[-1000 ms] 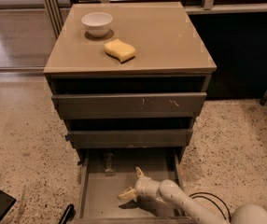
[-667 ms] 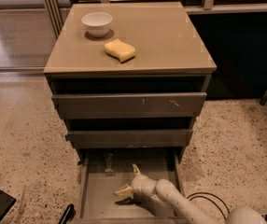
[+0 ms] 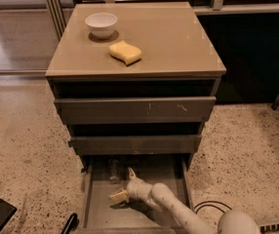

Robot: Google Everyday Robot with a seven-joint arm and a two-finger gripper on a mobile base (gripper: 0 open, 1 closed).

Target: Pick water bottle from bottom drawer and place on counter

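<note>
Table: smooth glossy tan square table (image 3: 178, 43) topping the grey-brown drawer cabinet, filling the upper middle of the frame. Right half bare, so judged roomy enough for a set-down.
Bottom drawer: deepest grey-brown bottom drawer (image 3: 98, 211) with a plain flat floor, standing open at the lower centre of the frame, under two shallower drawers.
Arm: pale rounded robot arm (image 3: 173, 208), entering from the lower right corner and reaching up-left into the bottom drawer.
Sponge and bowl: wavy yellow sponge (image 3: 125, 52) and small round white bowl (image 3: 101, 23) toward the upper left of the table, well apart from the work below.
Pincer: pale two-finger pincer (image 3: 123, 185) over the middle of the bottom drawer's floor. Released, fingers splayed wide, one pointing toward the top of the frame, the other toward the left, nothing held.
Water bottle: small clear plastic water bottle (image 3: 113, 169) near the back of the bottom drawer, left of centre, faint against the grey. Long axis running up-down in the frame, apparently upright, though not certain.
Relation: up and slightly left of the pincer, near but apart, roughly facing the gap between the splayed fingers. Not yet touched.
Next move, as judged: a short advance toward the upper left, fingers straddling the sides across the long axis, then closing. Risk of tipping the water bottle or pushing it against the back wall.
</note>
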